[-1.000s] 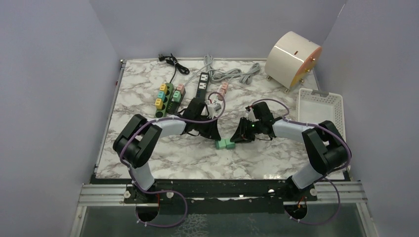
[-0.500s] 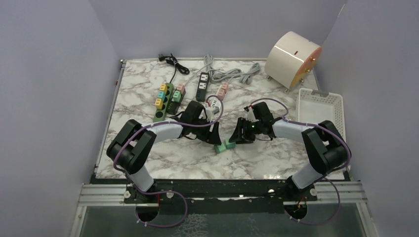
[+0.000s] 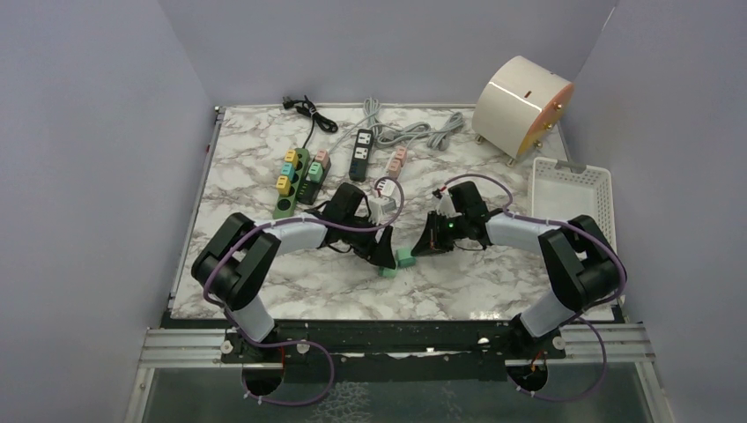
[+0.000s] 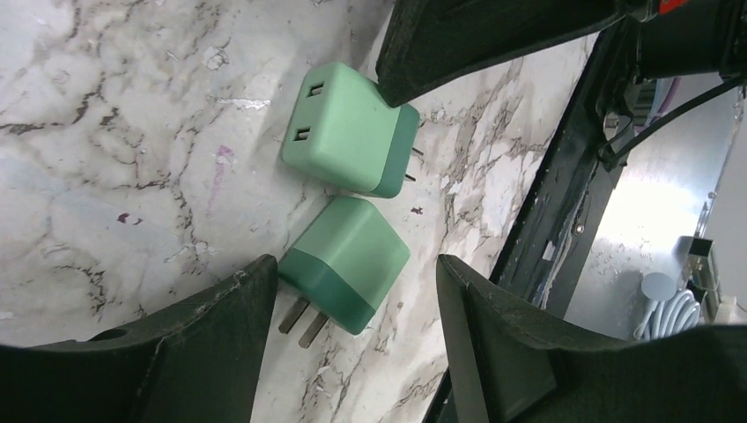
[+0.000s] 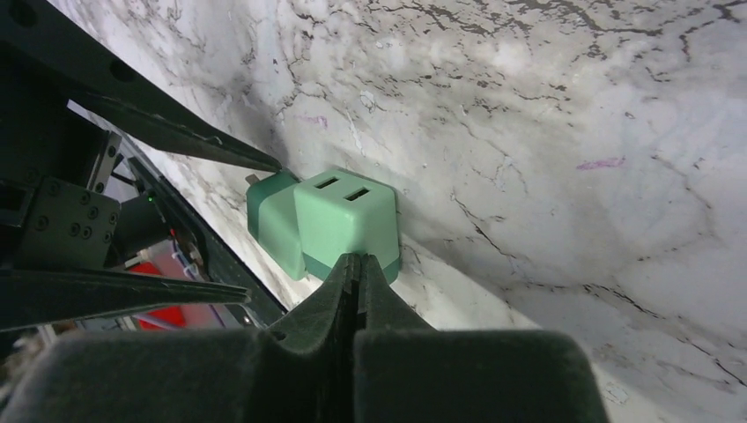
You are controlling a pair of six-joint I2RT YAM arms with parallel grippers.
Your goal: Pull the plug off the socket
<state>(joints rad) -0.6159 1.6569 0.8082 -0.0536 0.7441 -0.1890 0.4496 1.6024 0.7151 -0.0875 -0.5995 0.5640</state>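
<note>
I am holding my left gripper (image 4: 356,275) spread wide around the plug (image 4: 351,256), a small two-tone green cube lying at the lower middle of the left wrist view. Neither finger (image 4: 189,348) is touching it yet. Its prongs are pointing toward the lower left, bare, so I am judging it free of the socket adapter (image 4: 351,123), which is lying just above it, corners almost meeting. My right gripper (image 5: 354,264) is clenched on nothing, its joined tips pressing the adapter's lower edge at the centre of the right wrist view. In the overhead view both pieces are sitting on the marble table (image 3: 493,282) at centre frame, between my wrists. I am expecting hard, smooth, very light plastic that skates on stone, so I am planning to pinch the flat side faces of the body, never the thin prongs.
</note>
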